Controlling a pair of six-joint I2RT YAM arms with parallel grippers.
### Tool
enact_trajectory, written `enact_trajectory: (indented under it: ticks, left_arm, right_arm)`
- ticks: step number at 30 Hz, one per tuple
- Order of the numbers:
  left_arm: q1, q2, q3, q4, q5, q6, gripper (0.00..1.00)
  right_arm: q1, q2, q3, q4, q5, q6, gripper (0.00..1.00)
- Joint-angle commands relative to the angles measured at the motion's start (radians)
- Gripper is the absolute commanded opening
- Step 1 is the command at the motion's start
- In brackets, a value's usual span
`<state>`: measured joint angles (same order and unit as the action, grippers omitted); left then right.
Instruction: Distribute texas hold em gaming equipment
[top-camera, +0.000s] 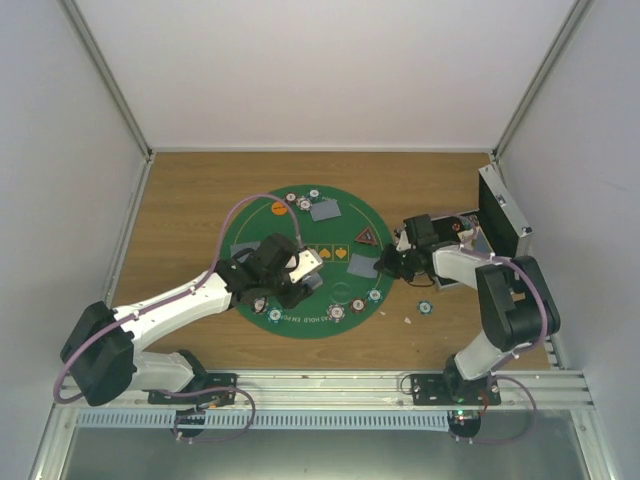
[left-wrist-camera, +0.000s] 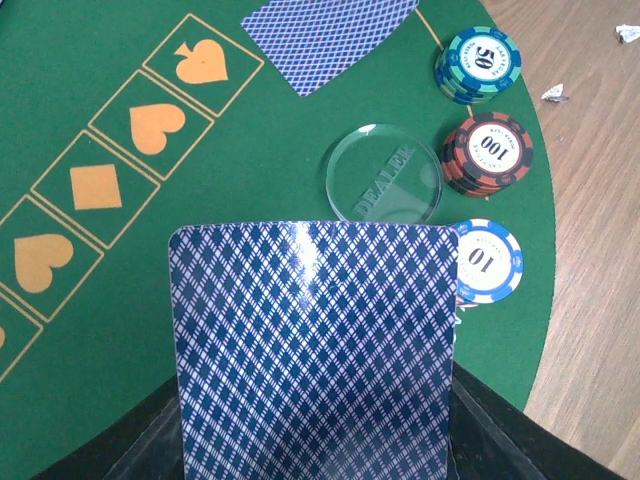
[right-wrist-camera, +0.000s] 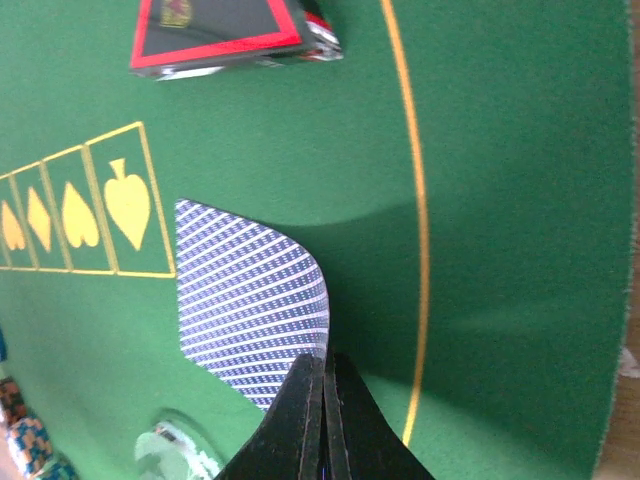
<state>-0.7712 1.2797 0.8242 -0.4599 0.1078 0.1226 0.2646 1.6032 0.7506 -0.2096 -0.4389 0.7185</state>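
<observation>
Our left tool (top-camera: 300, 268) is clamped on a deck of blue-backed cards (left-wrist-camera: 315, 350), the clear dealer button (left-wrist-camera: 383, 186) at its 12 o'clock. Our right tool (right-wrist-camera: 323, 405) pinches tight on the edge of a curled card (right-wrist-camera: 250, 305) on the green mat (right-wrist-camera: 500, 150), the triangular marker (right-wrist-camera: 225, 30) at its 11 o'clock.

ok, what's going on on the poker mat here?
Both arms are out over the green felt mat, handling cards. The left gripper holds a deck of blue-backed cards over the felt, near the clear dealer button and three chip stacks. The right gripper is pinched on the edge of a card, which curls up off the felt near the triangular marker.
</observation>
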Motion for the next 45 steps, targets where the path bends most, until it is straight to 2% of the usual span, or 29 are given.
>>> enact_trajectory:
  ticks: [1,6,10,12,15,18,21,23,27,31,39,45]
  left_arm:
    - [0.006,-0.023,-0.009,0.041,0.002,-0.003,0.55]
    - [0.007,-0.022,-0.012,0.04,-0.003,-0.001,0.55]
    - [0.01,-0.025,-0.015,0.043,-0.006,-0.001,0.55]
    - [0.015,-0.028,-0.016,0.044,-0.006,-0.004,0.55]
    - [0.019,-0.033,-0.017,0.046,0.002,-0.006,0.55]
    - [0.02,-0.033,-0.015,0.046,0.01,-0.003,0.55]
    - [0.02,-0.025,-0.011,0.045,0.024,0.002,0.55]
    - [0.02,-0.022,-0.007,0.045,0.028,0.006,0.55]
    - [0.02,-0.017,0.002,0.04,0.034,0.008,0.55]
    - [0.02,-0.017,-0.002,0.039,0.046,0.013,0.55]
    - [0.02,-0.024,-0.008,0.038,0.053,0.023,0.55]
    - [0.02,-0.038,-0.012,0.035,0.048,0.017,0.55]
  right_arm:
    - [-0.009,0.033,0.007,-0.033,0.042,-0.016,0.01]
    - [-0.009,0.022,0.006,-0.061,0.068,-0.019,0.12]
    - [-0.009,-0.009,0.014,-0.092,0.094,-0.029,0.27]
    - [-0.01,-0.028,0.023,-0.12,0.114,-0.037,0.36]
    - [-0.013,-0.078,0.039,-0.177,0.159,-0.059,0.55]
    - [-0.016,-0.134,0.073,-0.233,0.198,-0.118,0.68]
    - [-0.016,-0.144,0.138,-0.285,0.168,-0.22,0.77]
    - [-0.014,-0.133,0.184,-0.314,0.114,-0.281,0.81]
    - [0.01,-0.082,0.26,-0.336,-0.106,-0.376,0.83]
    - [0.093,-0.024,0.327,-0.338,-0.258,-0.401,0.83]
    - [0.269,0.068,0.419,-0.347,-0.316,-0.422,0.85]
    - [0.316,0.109,0.436,-0.383,-0.315,-0.461,0.84]
